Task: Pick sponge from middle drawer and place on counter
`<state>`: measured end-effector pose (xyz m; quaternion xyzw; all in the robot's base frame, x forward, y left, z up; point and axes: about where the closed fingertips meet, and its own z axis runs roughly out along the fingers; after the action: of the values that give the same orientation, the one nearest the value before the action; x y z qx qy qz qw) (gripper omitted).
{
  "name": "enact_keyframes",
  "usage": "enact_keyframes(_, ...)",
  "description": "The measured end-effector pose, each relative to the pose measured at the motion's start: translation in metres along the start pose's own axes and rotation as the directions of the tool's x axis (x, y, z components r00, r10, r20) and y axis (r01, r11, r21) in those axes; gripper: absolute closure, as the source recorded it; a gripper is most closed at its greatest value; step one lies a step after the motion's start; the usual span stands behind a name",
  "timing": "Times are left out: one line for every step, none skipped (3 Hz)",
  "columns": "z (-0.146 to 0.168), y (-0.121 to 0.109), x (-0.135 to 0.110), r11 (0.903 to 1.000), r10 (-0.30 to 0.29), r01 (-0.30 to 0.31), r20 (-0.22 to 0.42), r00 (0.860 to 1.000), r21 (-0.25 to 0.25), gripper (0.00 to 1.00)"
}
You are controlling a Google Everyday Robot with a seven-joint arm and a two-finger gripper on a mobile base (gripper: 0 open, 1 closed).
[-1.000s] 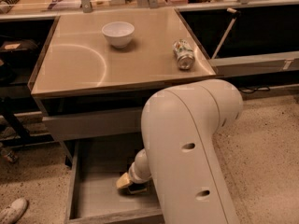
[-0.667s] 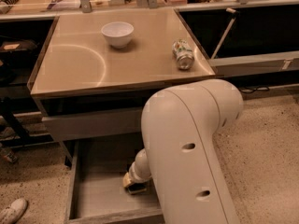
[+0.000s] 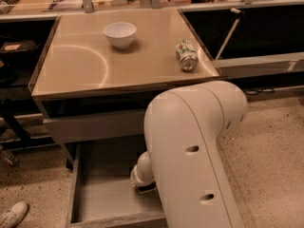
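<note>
The middle drawer (image 3: 102, 196) is pulled open below the counter (image 3: 71, 75), and its gray floor shows. My big white arm reaches down into it. My gripper (image 3: 145, 188) is low over the drawer floor at the right, mostly hidden behind the wrist and arm. A small dark piece with a pale edge, probably the sponge (image 3: 148, 189), shows right at the gripper; whether it is held cannot be told. The tan counter top stands behind the drawer.
A white bowl (image 3: 119, 33) and a tipped green can (image 3: 186, 55) sit on the counter. A closed gray drawer front (image 3: 95, 125) is above the open one. A white shoe (image 3: 12, 213) is on the speckled floor at the lower left. Dark shelving flanks both sides.
The wrist has hardly moved; the gripper is closing. The yellow bit seen at the gripper earlier is now mostly covered.
</note>
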<state>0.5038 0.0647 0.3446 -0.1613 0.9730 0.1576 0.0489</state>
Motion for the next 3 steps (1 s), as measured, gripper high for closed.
enact_keyframes(-0.007, 0.002, -0.001, 1.0000, 0.000, 0.000, 0.000, 1.000, 0.000, 1.00)
enact_keyframes(-0.011, 0.003, -0.002, 1.0000, 0.000, 0.000, 0.000, 1.000, 0.000, 1.00)
enact_keyframes(-0.026, 0.008, 0.001, 0.9999, -0.007, 0.007, 0.000, 1.000, -0.015, 1.00)
